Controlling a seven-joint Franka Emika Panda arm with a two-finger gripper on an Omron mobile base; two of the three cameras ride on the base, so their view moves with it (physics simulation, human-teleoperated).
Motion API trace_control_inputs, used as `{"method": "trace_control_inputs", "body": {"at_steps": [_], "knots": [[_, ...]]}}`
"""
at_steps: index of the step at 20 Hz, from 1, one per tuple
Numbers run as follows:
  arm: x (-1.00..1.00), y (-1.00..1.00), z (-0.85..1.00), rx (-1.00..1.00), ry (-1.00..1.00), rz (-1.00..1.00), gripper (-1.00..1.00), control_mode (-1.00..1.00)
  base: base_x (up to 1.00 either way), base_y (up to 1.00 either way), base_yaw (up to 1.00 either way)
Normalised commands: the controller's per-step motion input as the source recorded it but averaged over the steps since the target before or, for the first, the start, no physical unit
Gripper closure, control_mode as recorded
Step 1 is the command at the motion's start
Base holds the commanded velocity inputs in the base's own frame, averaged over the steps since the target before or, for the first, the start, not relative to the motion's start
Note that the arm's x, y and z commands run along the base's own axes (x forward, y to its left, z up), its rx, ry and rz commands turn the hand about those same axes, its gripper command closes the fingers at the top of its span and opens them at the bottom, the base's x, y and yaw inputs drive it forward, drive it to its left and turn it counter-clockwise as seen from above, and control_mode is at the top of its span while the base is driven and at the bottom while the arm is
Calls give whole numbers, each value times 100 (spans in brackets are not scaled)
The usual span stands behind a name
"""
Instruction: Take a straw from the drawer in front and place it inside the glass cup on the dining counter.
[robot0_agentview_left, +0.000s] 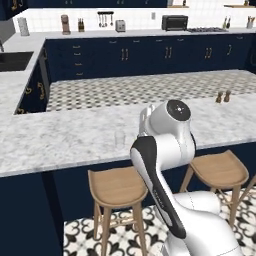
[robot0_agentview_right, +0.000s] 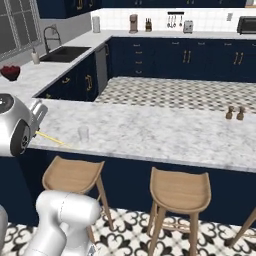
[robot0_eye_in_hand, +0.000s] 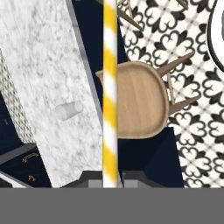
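From my remote seat I see the gripper (robot0_eye_in_hand: 110, 183) with its jaws clamped on the straw (robot0_eye_in_hand: 110, 87), a yellow-and-white striped stick running straight up the hand view from between the finger tips. In the right base view the straw (robot0_agentview_right: 50, 138) slants out from the hand over the counter's (robot0_agentview_right: 160, 132) near edge, towards its left end. The cup (robot0_agentview_right: 83, 133) stands upright on the counter, close to that same near edge and just beyond the straw's tip, apart from it. A wooden stool (robot0_eye_in_hand: 140, 105) sits below the overhang, under the straw.
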Motion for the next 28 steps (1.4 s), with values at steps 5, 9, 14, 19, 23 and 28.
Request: {"method": "trace_control_inputs", "body": {"at_steps": [5,9,14,19,23,28], "knots": [[0,0,0,0,0,0,100,100,63,27,-6],[0,0,0,0,0,0,100,100,55,0,0],[0,0,0,0,0,0,100,100,47,2,0],[8,24,26,5,0,0,100,-100,7,3,0],[5,33,45,11,0,0,100,-100,0,0,0],[40,21,19,15,2,0,100,-100,0,0,0]]}}
